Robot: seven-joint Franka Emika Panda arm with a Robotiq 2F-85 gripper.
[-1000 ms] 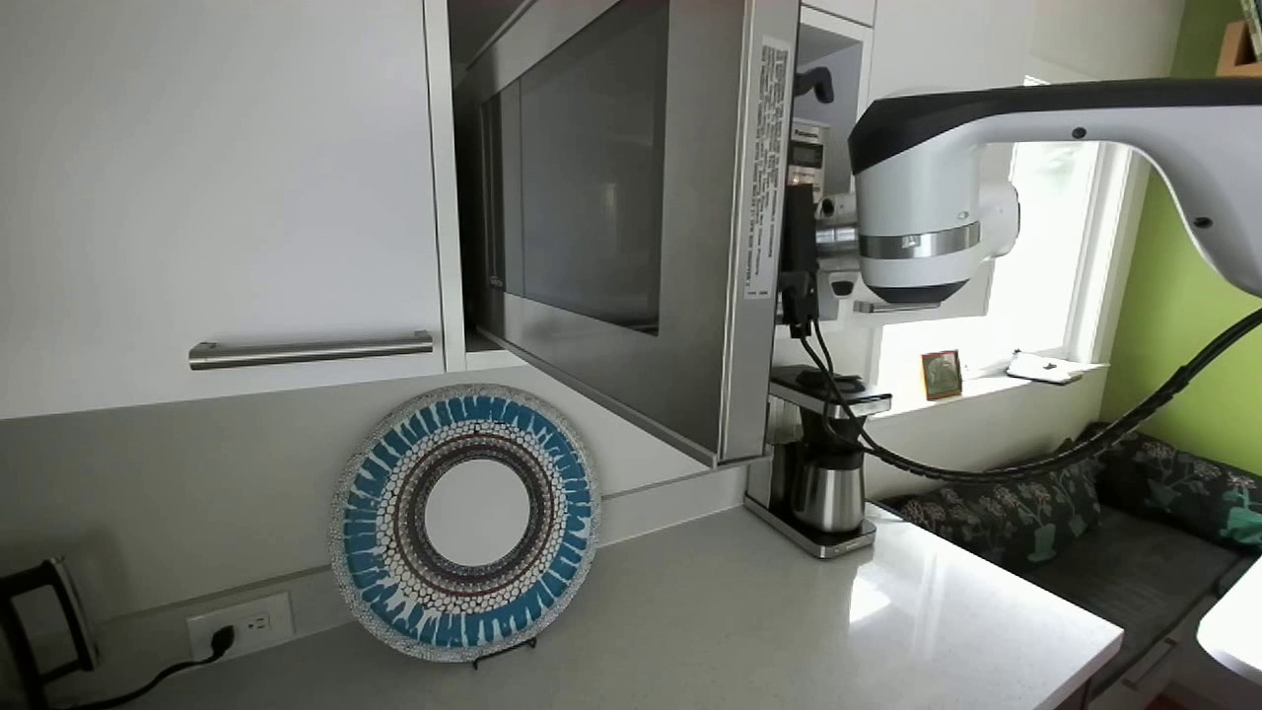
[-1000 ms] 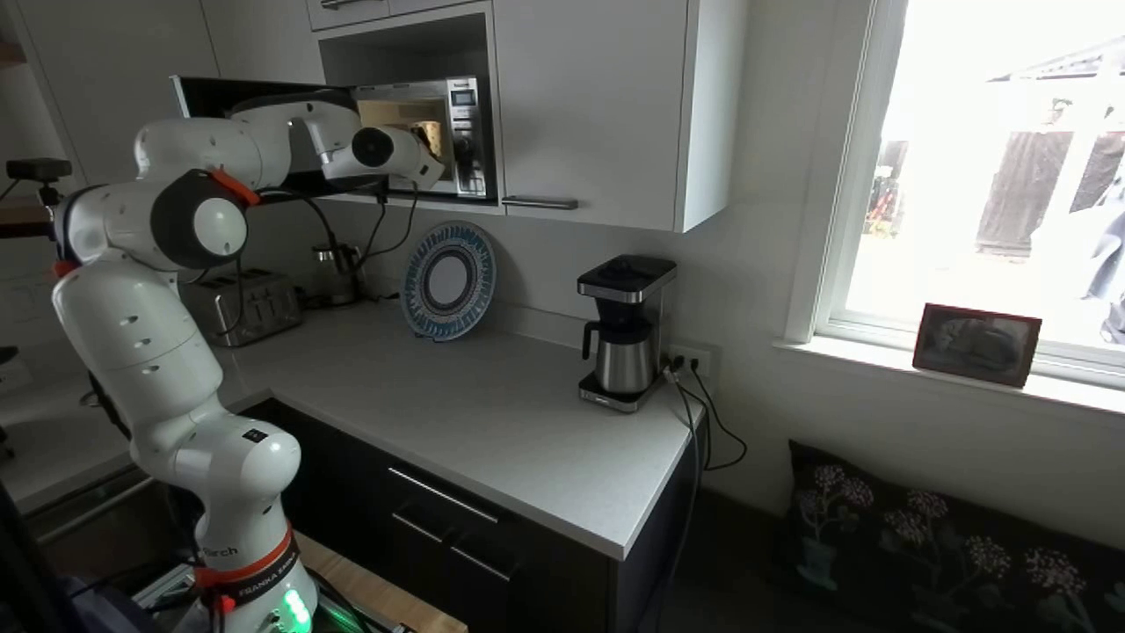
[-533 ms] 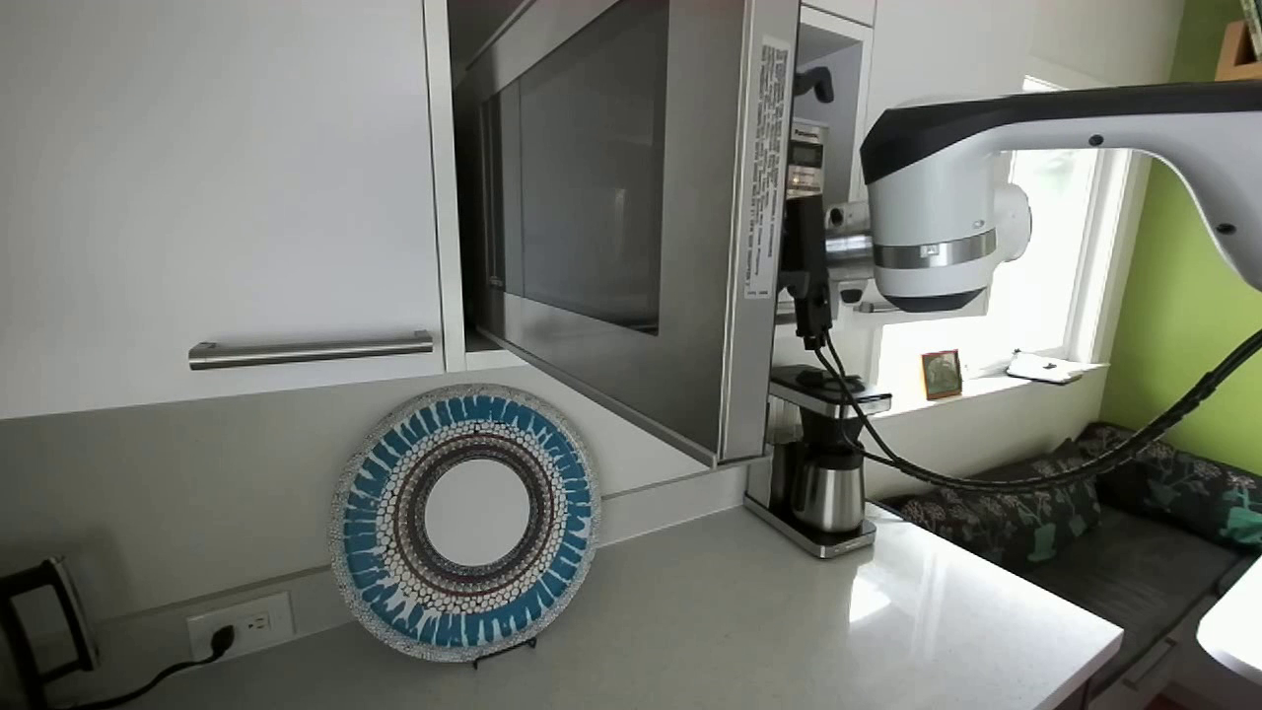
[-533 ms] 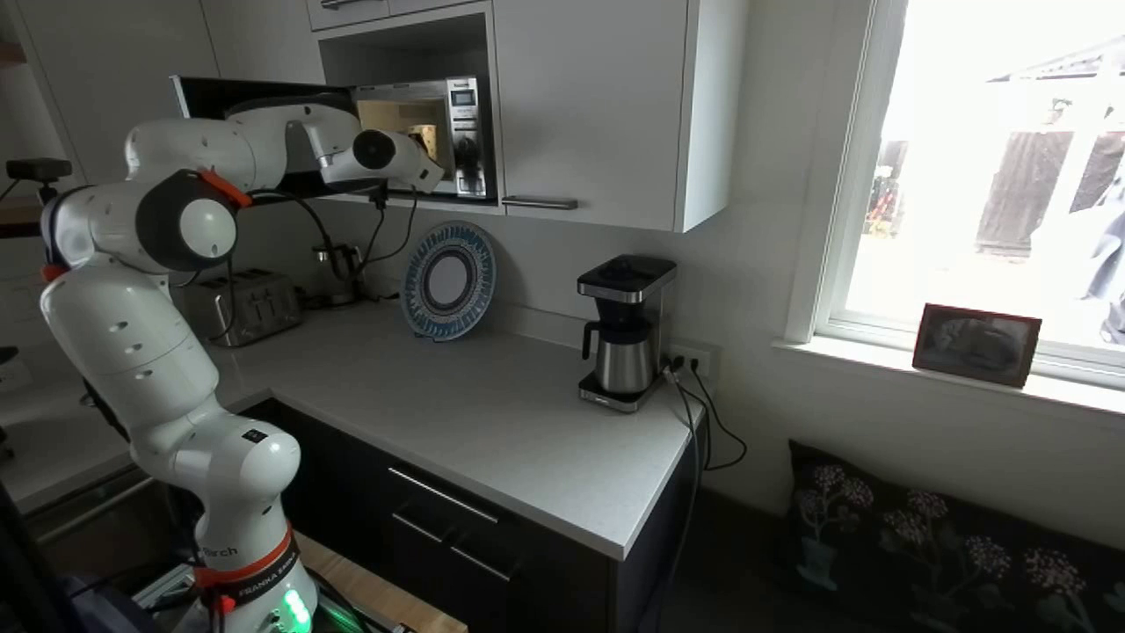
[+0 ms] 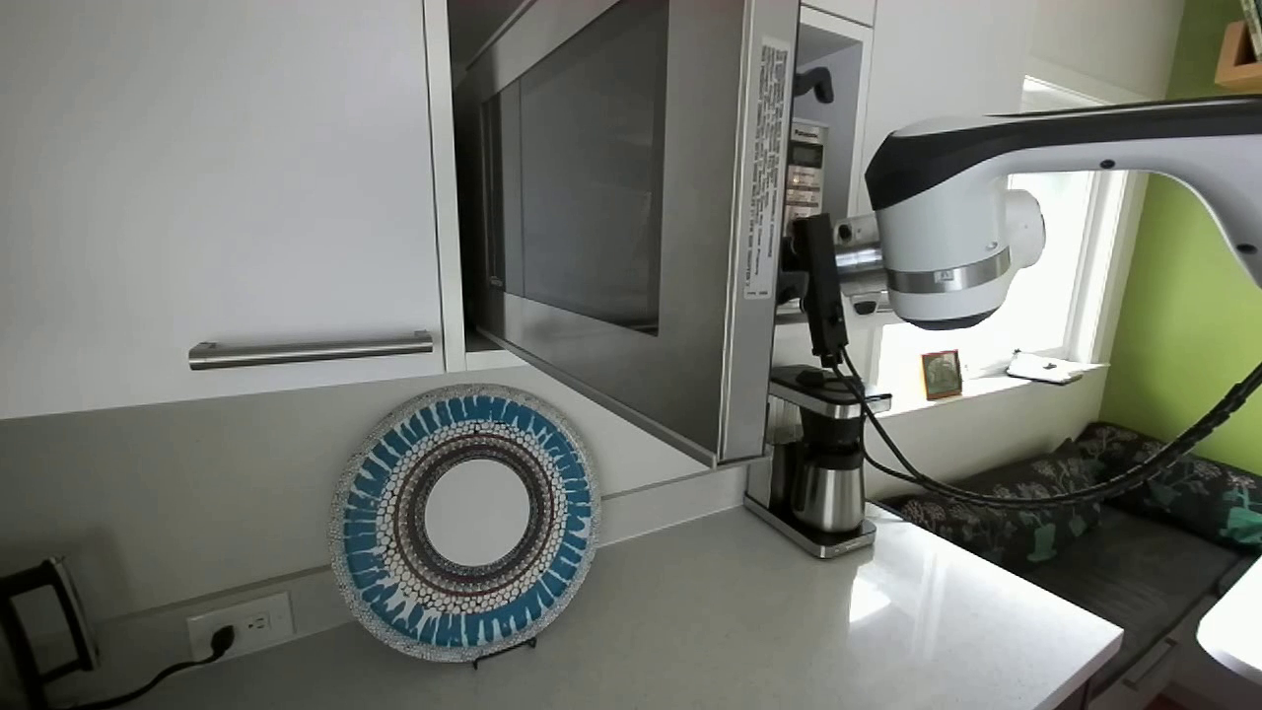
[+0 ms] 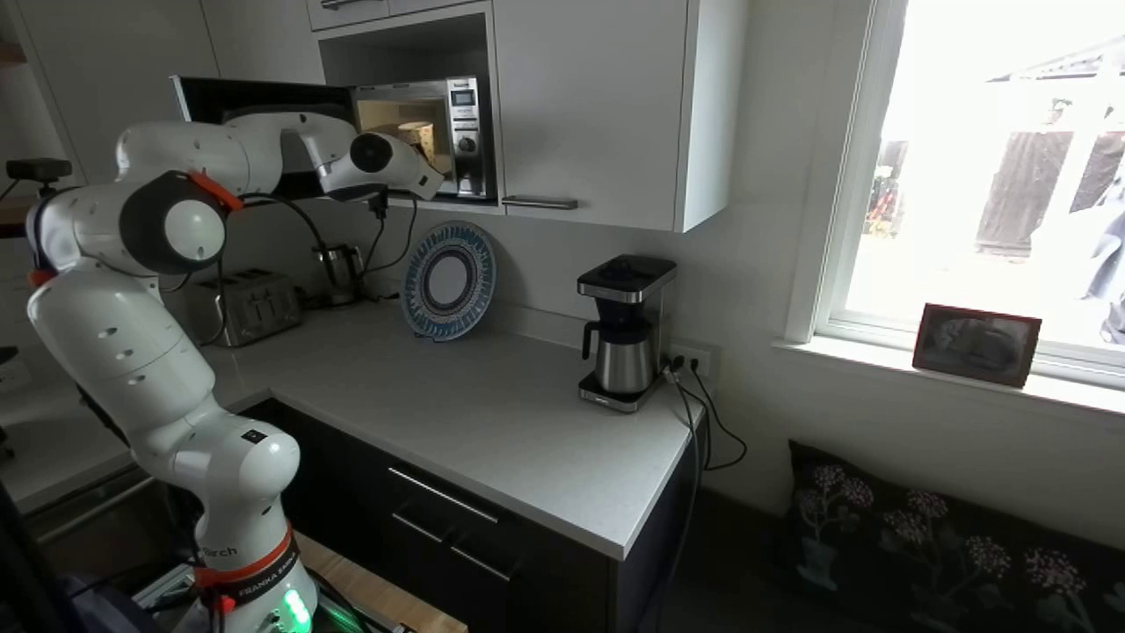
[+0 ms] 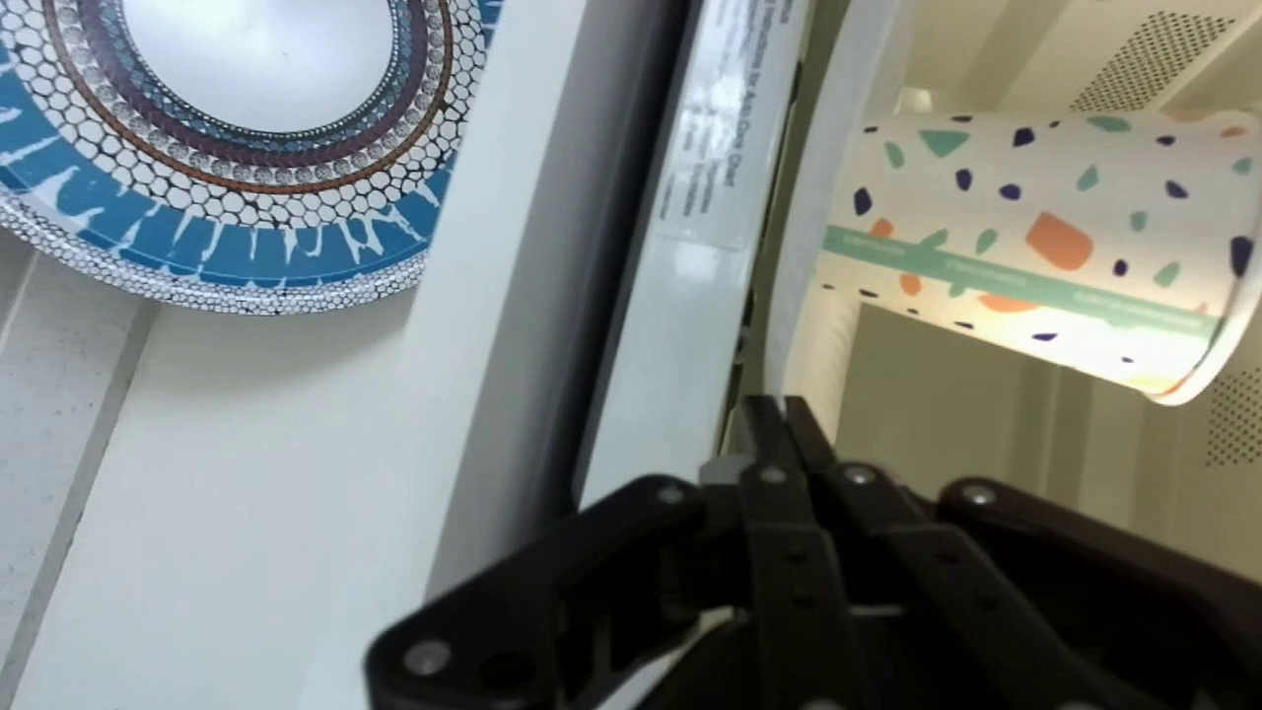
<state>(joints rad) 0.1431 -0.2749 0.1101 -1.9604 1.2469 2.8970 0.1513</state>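
Observation:
My gripper (image 7: 784,406) is shut, with its fingertips together and nothing visible between them. It points at the lower front edge of the open microwave (image 6: 466,141). Contact with that edge cannot be told. A white cup (image 7: 1016,217) with orange, green and dark flecks and a green stripe stands upright inside, on a pale turntable (image 7: 818,187). The cup also shows in an exterior view (image 6: 417,134). The fingers are beside the cup's base and apart from it. The microwave door (image 5: 592,197) stands open and hides the fingers in the other exterior view; the arm's wrist hides them in an exterior view (image 6: 426,176).
The open door (image 6: 202,97) is close beside the arm. A blue patterned plate (image 5: 478,513) stands below on the counter (image 5: 690,611). A coffee maker (image 6: 624,360), toaster (image 6: 255,308) and kettle (image 6: 338,272) stand there too. A cable (image 5: 986,493) hangs from the wrist.
The arm has drawn back from the microwave and lowered. The wrist has tilted. More of the cup shows in an exterior view. Door and cup have not visibly moved.

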